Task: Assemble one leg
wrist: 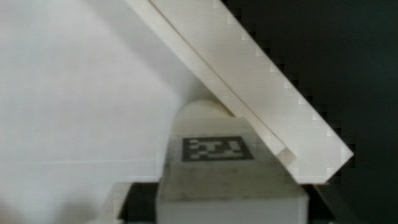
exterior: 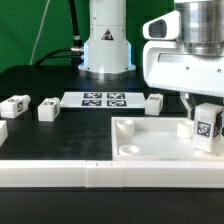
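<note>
My gripper (exterior: pixel 205 118) is shut on a white leg (exterior: pixel 207 128) with a black-and-white tag on its face. It holds the leg upright at the exterior view's right, just over the right side of the large white tabletop (exterior: pixel 150 140). In the wrist view the held leg (wrist: pixel 222 160) sits between my dark fingers (wrist: pixel 143 200), with the tabletop's surface (wrist: pixel 89 90) and its raised edge (wrist: pixel 249 80) below it. Four more legs lie on the black table: three at the left (exterior: pixel 16 105) (exterior: pixel 49 111) and one near the middle (exterior: pixel 154 101).
The marker board (exterior: pixel 104 99) lies flat behind the tabletop, in front of the robot base (exterior: pixel 106 45). A long white rail (exterior: pixel 100 178) runs along the front edge. Round sockets show in the tabletop's corners (exterior: pixel 126 126) (exterior: pixel 129 149).
</note>
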`<action>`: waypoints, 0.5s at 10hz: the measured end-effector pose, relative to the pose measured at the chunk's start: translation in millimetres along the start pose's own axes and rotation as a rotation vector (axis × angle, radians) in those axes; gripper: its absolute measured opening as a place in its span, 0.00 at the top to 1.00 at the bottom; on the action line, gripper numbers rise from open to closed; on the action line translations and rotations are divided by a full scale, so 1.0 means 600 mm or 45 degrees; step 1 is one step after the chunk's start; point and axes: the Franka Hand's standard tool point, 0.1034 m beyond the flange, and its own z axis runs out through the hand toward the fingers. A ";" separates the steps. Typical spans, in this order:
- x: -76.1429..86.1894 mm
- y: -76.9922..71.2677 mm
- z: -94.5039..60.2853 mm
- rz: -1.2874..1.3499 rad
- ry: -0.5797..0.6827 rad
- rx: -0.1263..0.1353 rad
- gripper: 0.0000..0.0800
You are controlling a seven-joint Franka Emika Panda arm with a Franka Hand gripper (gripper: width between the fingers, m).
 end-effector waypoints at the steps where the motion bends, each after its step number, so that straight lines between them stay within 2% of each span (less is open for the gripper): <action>1: -0.005 -0.003 0.001 0.269 0.004 -0.002 0.63; 2: -0.009 -0.005 0.001 0.462 0.008 -0.003 0.63; 5: -0.007 -0.005 0.001 0.754 -0.015 0.011 0.63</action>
